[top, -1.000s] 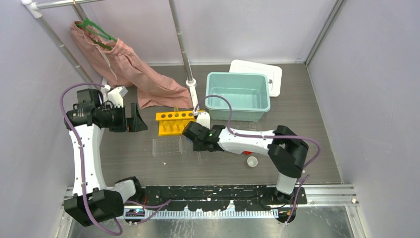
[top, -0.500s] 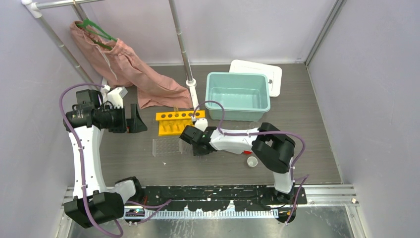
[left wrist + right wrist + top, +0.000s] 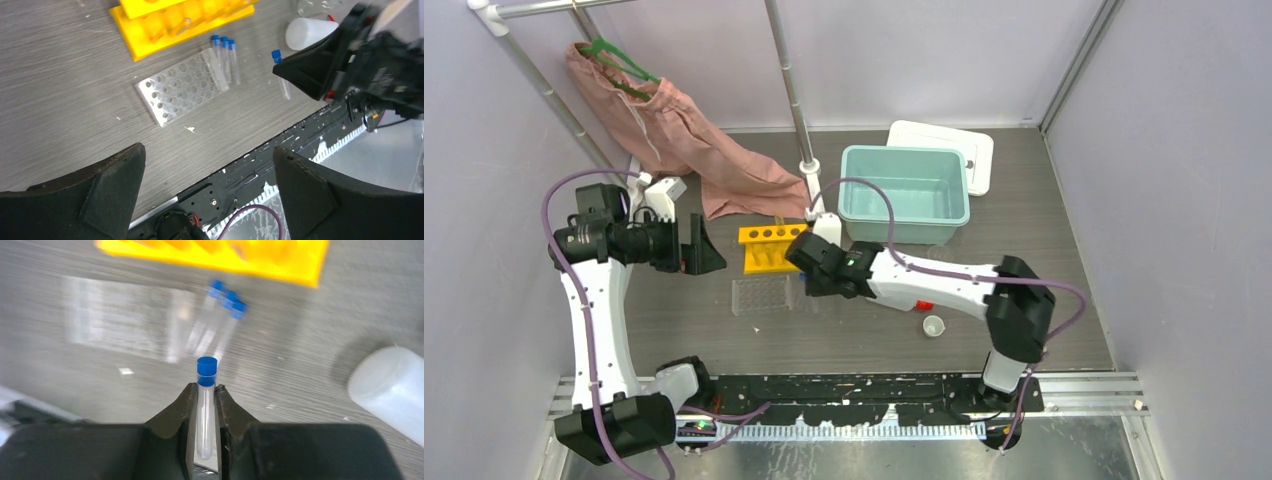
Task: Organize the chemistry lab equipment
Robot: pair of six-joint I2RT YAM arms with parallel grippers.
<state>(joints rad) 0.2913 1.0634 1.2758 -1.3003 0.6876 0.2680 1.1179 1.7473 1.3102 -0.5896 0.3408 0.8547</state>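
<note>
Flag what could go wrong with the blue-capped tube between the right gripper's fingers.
1. The right gripper holds the blue-capped tube lengthwise between its fingers, cap poking past the tips; the smooth tube might slide out in transit.
2. Three more tubes lie loose at the clear well tray's edge just ahead; a low pass could set them rolling.
3. Held that way, it may jam at the yellow tube rack unless tipped upright.
</note>
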